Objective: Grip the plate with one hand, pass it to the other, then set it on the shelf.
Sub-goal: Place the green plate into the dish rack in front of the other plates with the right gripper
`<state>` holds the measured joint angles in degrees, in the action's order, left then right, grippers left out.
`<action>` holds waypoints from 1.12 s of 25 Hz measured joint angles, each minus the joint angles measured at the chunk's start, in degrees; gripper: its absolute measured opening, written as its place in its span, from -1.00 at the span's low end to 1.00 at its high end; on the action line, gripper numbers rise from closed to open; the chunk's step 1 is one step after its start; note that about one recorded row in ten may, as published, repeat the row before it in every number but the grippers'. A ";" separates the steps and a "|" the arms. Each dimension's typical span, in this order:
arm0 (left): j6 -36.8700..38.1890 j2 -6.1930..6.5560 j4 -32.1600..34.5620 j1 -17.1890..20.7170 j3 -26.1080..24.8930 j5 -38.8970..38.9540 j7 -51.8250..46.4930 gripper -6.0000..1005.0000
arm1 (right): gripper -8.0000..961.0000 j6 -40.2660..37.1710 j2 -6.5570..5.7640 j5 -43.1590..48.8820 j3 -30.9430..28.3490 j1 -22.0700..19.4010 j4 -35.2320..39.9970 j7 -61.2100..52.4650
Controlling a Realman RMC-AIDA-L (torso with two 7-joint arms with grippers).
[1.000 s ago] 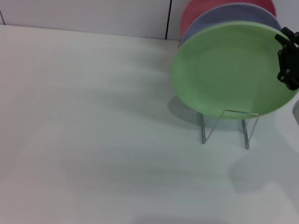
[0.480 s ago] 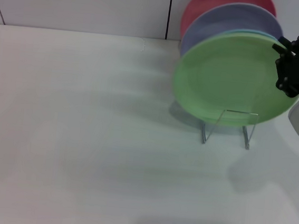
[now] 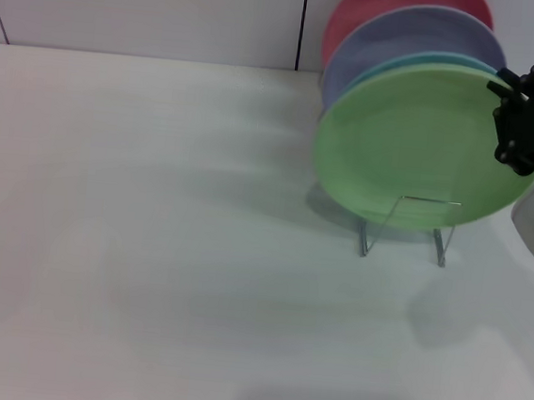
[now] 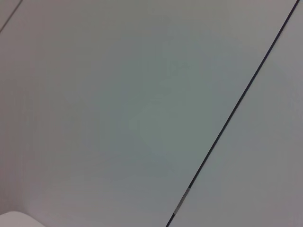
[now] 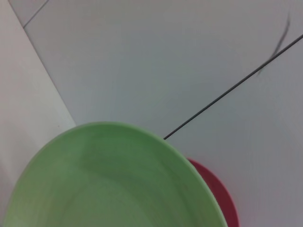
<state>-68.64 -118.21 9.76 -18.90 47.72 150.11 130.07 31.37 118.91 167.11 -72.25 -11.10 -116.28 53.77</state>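
The light-green plate (image 3: 413,138) stands upright on the right side of the head view, its lower edge at the front loops of the silver wire shelf (image 3: 406,229). My right gripper (image 3: 508,114), black on a white arm, is shut on the plate's right rim. The right wrist view shows the plate's (image 5: 104,184) green face filling the lower part of the picture. The left gripper shows in no view; its wrist camera sees only a pale panelled wall.
Behind the green plate a turquoise plate (image 3: 422,60), a lavender plate (image 3: 406,36) and a red plate (image 3: 380,5) stand upright in the shelf. The white table (image 3: 149,245) spreads to the left and front. A wall runs behind.
The green plate and the right gripper have shifted slightly right and down toward the shelf, uncovering the turquoise rim behind it.
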 joint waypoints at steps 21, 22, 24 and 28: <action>0.35 0.00 0.00 -0.14 0.00 0.10 -0.18 -0.02 | -0.92 -0.18 0.01 -0.11 0.53 -0.60 -0.09 3.94; 0.35 0.00 0.00 -0.16 0.00 0.10 -0.17 -0.02 | -0.92 -0.17 0.03 -0.10 0.54 -0.69 -0.07 3.95; 0.35 0.00 0.00 -0.18 0.00 0.10 -0.17 -0.02 | -0.92 -0.17 0.07 -0.09 0.53 -0.77 -0.03 3.95; 0.35 0.03 0.15 -0.18 0.00 0.07 -0.49 -0.02 | -0.92 -0.10 0.09 0.01 0.36 -0.87 0.13 3.88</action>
<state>-68.29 -118.18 9.90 -19.07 47.72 150.18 129.58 31.26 119.00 167.12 -71.89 -11.97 -116.15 57.65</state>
